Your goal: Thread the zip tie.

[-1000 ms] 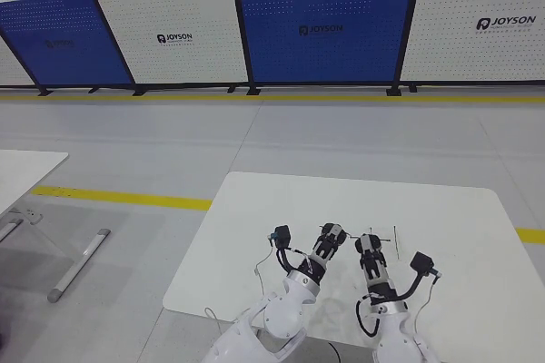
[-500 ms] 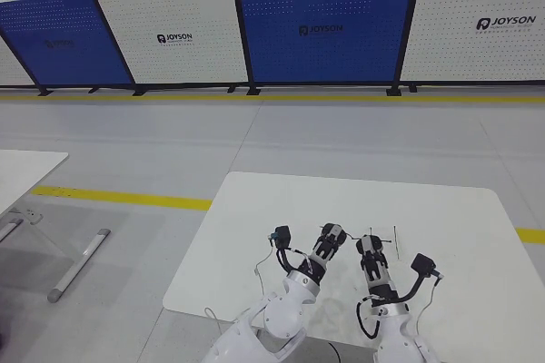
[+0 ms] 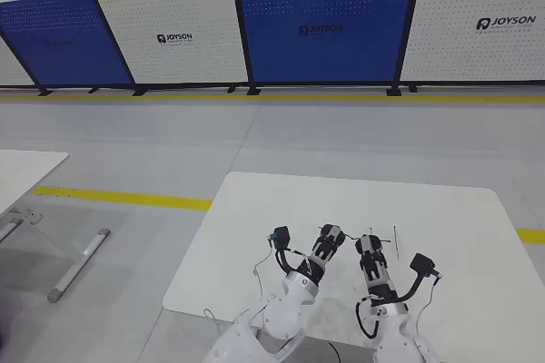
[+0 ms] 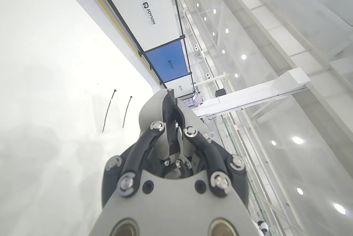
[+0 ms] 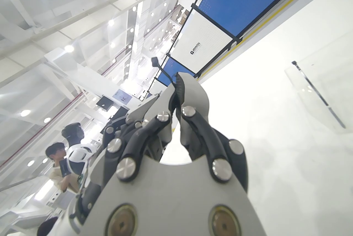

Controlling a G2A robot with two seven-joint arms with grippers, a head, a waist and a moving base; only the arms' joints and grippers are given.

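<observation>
In the right wrist view my right gripper [image 5: 178,79] is shut on a thin black zip tie [image 5: 160,67], whose square head sticks out past the fingertips. My left gripper [image 4: 170,95] is shut, and I see nothing between its pads. From above, both grippers sit side by side over the middle of the white table [image 3: 436,204], the left gripper [image 3: 332,236] beside the right gripper [image 3: 370,242]. Two more black zip ties [image 4: 108,110] [image 4: 127,111] lie flat on the table beyond and to the right of the right gripper. One loose tie [image 3: 395,238] lies just to the right of the right gripper.
A loose zip tie [image 5: 317,93] lies on what looks like a clear sheet in the right wrist view. The table's far edge is bare white surface. Blue and white partition panels [image 3: 327,41] stand across the floor behind it.
The left arm has hardly moved in the top view. Both grippers stay shut and the loose ties have not moved.
</observation>
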